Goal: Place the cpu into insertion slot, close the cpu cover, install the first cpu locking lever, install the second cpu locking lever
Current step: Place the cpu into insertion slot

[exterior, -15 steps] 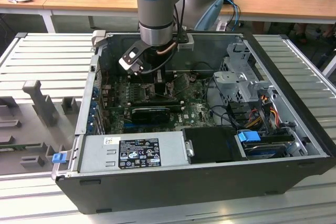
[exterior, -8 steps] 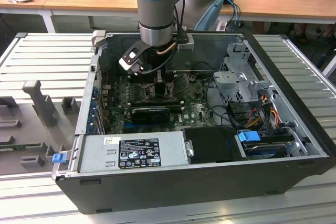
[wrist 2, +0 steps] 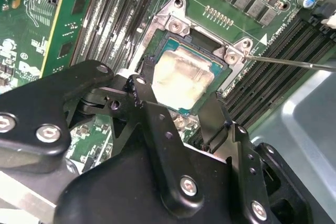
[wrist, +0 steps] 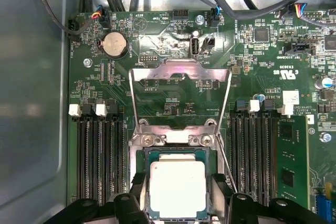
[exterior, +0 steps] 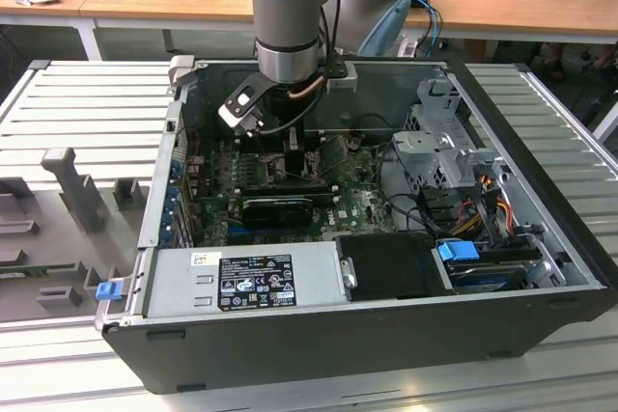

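In both wrist views the cpu [wrist: 177, 186] [wrist 2: 181, 80], a pale metal-faced square on a green base, lies flat inside the insertion slot [wrist: 137, 141] [wrist 2: 177, 23]. My gripper [wrist: 177, 192] [wrist 2: 176, 98] straddles it, its black fingers [wrist: 137, 182] [wrist 2: 143, 88] open and clear of two opposite edges of the chip. The cpu cover [wrist: 180, 72] is swung open beyond the socket, and green board shows through its window. A thin wire locking lever [wrist: 227, 163] [wrist 2: 294, 64] stands free beside the socket. In the exterior view the gripper [exterior: 290, 156] reaches down over the motherboard inside the open computer case.
Black memory slots [wrist: 97, 156] flank the socket on both sides, and a green memory stick [wrist: 292, 156] sits in one. A long black expansion card [exterior: 280, 207], the power supply [exterior: 241, 279], a drive cage [exterior: 444, 147] and cables [exterior: 483, 209] crowd the case.
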{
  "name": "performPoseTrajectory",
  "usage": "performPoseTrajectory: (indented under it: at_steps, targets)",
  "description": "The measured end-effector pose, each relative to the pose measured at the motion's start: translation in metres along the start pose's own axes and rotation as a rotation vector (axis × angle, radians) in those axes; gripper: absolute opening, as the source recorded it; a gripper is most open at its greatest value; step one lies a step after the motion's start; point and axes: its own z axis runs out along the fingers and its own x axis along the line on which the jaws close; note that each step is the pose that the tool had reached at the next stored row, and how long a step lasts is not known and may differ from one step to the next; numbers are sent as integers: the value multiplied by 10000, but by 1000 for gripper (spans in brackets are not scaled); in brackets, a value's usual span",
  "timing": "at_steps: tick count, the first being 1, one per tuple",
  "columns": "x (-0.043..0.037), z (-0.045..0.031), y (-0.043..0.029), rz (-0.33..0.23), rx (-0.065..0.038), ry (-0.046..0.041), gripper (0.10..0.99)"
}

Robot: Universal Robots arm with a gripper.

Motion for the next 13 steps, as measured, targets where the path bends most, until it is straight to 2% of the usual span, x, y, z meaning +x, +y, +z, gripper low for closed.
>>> performPoseTrajectory:
  at_steps: [1,2,3,7,13]
  targets:
    - [0,-13,1,0,0,0,588]
    - [1,-16,2,0,-2,3,522]
    - [0,-22,2,-1,1,-1,337]
    - [0,-37,2,0,1,-1,106]
    - [2,-62,5,0,0,1,106]
